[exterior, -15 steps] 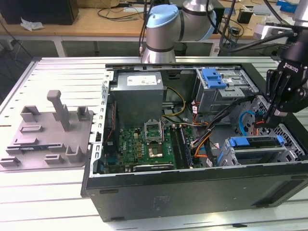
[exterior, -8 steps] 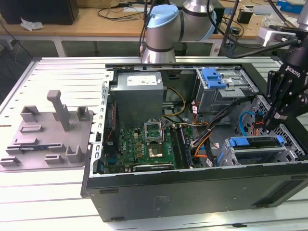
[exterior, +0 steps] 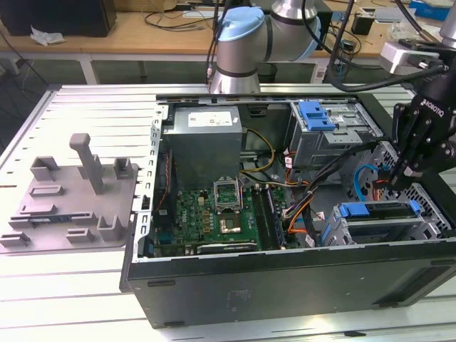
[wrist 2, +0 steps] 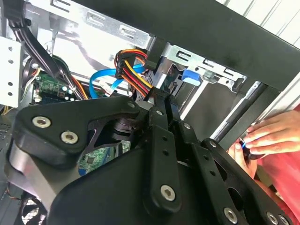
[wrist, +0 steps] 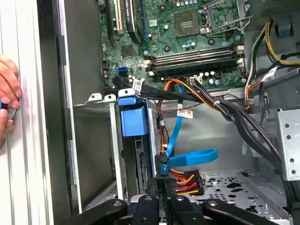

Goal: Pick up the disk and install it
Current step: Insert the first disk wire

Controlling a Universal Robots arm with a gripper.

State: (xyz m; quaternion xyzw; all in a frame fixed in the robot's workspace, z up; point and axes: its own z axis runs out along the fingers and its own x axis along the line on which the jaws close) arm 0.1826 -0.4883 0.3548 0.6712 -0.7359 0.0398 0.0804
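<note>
The black 2-fingered gripper hangs inside the open black metal computer case, at the exterior view's right. Its fingers are drawn together, with what looks like a small cable plug pinched between them. In both wrist views its tips sit just beside the red, yellow and black wire bundle and near a flat blue cable, next to the grey sheet-metal drive cage.

The flat silver hard drive in its bright blue plastic carrier, the disk, is not in the gripper. It lies in that cage, with the carrier's blue tab showing at the cage mouth. I judge the pick-up done and the insertion largely done. Whether the drive is fully home, or cabled, I cannot tell.

1 small blue plastic latch piece sits on the other cage, well apart from the gripper. (A person's hand is at the outside of the case.)
</note>
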